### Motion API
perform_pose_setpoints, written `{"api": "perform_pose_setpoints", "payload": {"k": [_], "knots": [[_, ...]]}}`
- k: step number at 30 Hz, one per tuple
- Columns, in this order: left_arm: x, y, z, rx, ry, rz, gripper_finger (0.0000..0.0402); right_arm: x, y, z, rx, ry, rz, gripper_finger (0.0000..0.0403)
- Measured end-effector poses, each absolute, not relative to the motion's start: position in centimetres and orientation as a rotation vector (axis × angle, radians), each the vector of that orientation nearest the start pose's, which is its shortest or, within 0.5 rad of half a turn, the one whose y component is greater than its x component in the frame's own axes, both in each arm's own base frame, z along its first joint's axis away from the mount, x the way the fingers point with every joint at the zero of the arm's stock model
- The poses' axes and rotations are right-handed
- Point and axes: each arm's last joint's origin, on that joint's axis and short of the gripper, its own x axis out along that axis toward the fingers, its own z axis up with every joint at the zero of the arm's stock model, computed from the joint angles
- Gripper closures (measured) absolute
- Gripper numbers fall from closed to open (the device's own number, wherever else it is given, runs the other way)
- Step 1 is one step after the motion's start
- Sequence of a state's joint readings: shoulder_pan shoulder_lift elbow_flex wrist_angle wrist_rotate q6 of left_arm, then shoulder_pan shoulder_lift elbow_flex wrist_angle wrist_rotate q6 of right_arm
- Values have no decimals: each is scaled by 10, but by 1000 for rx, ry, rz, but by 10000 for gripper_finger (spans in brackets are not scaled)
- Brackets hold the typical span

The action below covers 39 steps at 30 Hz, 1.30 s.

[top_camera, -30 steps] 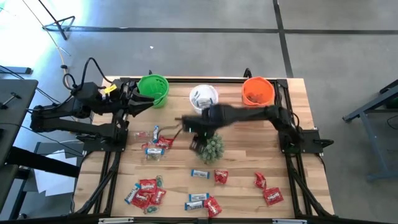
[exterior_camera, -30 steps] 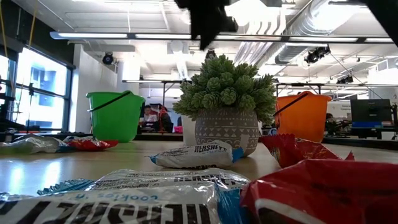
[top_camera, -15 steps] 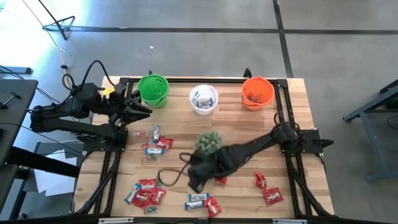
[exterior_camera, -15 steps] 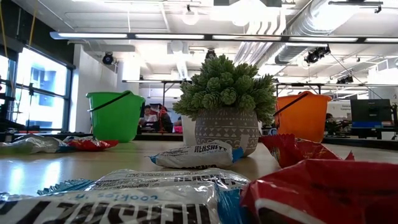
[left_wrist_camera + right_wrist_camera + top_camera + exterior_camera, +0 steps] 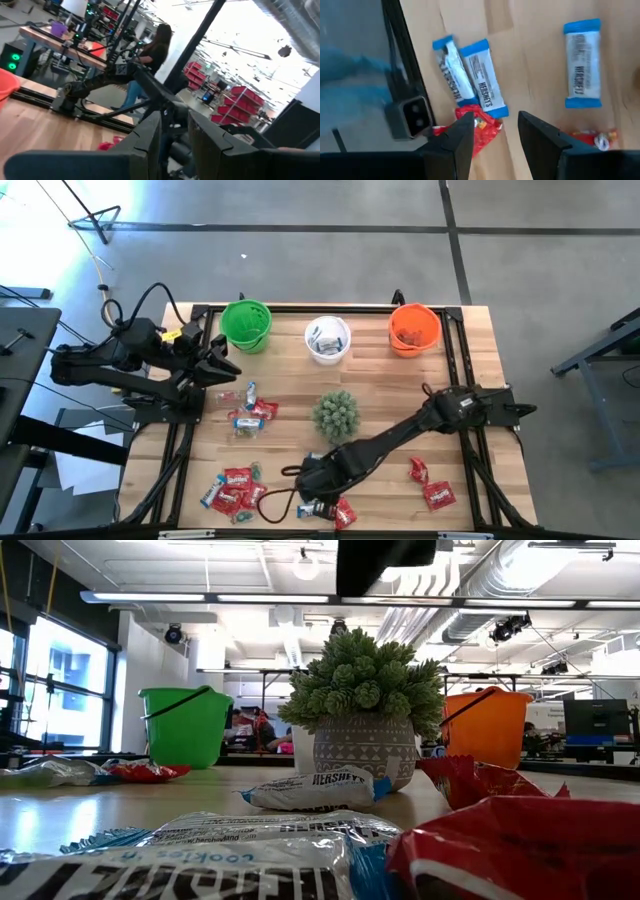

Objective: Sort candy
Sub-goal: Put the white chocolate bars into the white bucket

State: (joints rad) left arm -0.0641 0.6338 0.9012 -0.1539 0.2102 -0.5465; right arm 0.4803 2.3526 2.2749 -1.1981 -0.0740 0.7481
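Candy lies in groups on the wooden table: red and blue-white pieces at the near left (image 5: 235,490), a small group (image 5: 250,410) at mid left, two red ones (image 5: 430,483) at the near right, and blue-white bars beside a red piece (image 5: 328,508) at the near edge. My right gripper (image 5: 310,492) hangs open above that last group, pointing down. In its wrist view its fingers (image 5: 495,120) stand over the red piece (image 5: 482,131) and next to two blue-white bars (image 5: 470,80). My left gripper (image 5: 228,368) is open and empty at the far left, near the green cup (image 5: 246,325).
A white cup (image 5: 327,340) holding a few candies and an orange cup (image 5: 413,328) stand along the far edge. The spiky green plant (image 5: 336,413) in its pot stands mid-table, just behind my right arm. The table's dark frame rail (image 5: 395,65) runs close beside the near-edge candies.
My right gripper has swept from beside the plant, below the white cup, toward the table's near edge and come down; it now hangs over the near-edge candies. My left gripper has swung a little toward the near edge. No candy has moved.
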Motion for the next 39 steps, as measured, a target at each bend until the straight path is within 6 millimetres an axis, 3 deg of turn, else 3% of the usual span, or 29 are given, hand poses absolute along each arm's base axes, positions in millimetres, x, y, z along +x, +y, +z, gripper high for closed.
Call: {"api": "perform_pose_setpoints", "payload": {"k": [9, 24, 31, 39], "knots": [[122, -19, 393, -537, -27, -328, 319, 439, 227, 208, 219, 1396, 125, 254], [123, -19, 392, -537, -17, -326, 319, 453, 236, 164, 111, 1386, 248, 254], [124, -19, 392, -538, -14, -325, 319, 460, 240, 148, 126, 1374, 307, 254], [124, -19, 392, -538, -12, -324, 319, 463, 238, 142, 115, 1361, 274, 268]]}}
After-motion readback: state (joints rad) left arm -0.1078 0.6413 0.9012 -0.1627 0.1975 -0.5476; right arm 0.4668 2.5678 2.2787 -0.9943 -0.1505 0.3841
